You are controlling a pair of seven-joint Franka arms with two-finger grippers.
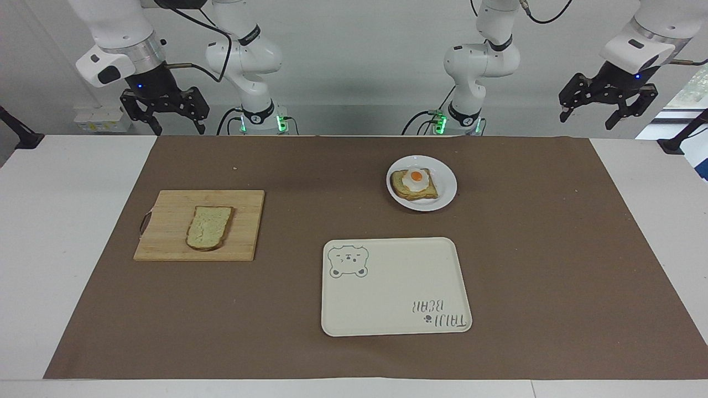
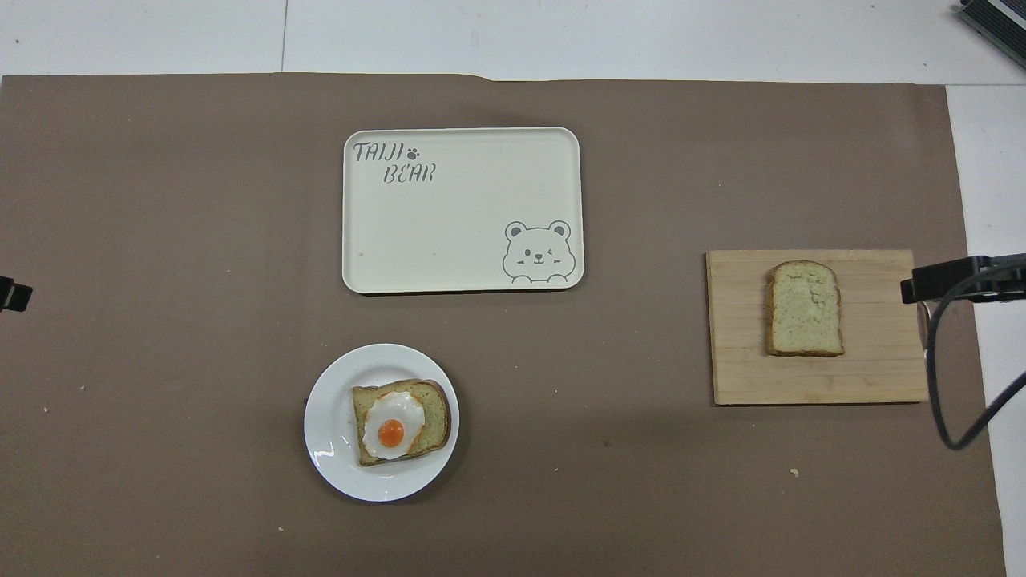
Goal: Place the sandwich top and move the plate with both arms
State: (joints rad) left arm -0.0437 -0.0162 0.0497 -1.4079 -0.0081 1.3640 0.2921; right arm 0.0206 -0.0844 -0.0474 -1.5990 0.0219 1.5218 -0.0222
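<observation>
The sandwich top (image 1: 209, 227) is a plain slice of bread lying flat on a wooden cutting board (image 1: 166, 243) toward the right arm's end; it also shows in the overhead view (image 2: 804, 308). The white plate (image 1: 447, 190) (image 2: 329, 425) sits near the robots and carries an egg-topped bread slice (image 1: 415, 182) (image 2: 397, 421). My right gripper (image 1: 176, 126) hangs open and empty in the air above the table, at its own end. My left gripper (image 1: 588, 119) hangs open and empty, raised at its own end of the table.
A cream rectangular tray with a bear drawing (image 1: 387, 298) (image 2: 465, 240) lies farther from the robots than the plate. A brown mat (image 1: 531, 249) covers the table's middle. Black parts of the hands show at the overhead view's side edges (image 2: 946, 280).
</observation>
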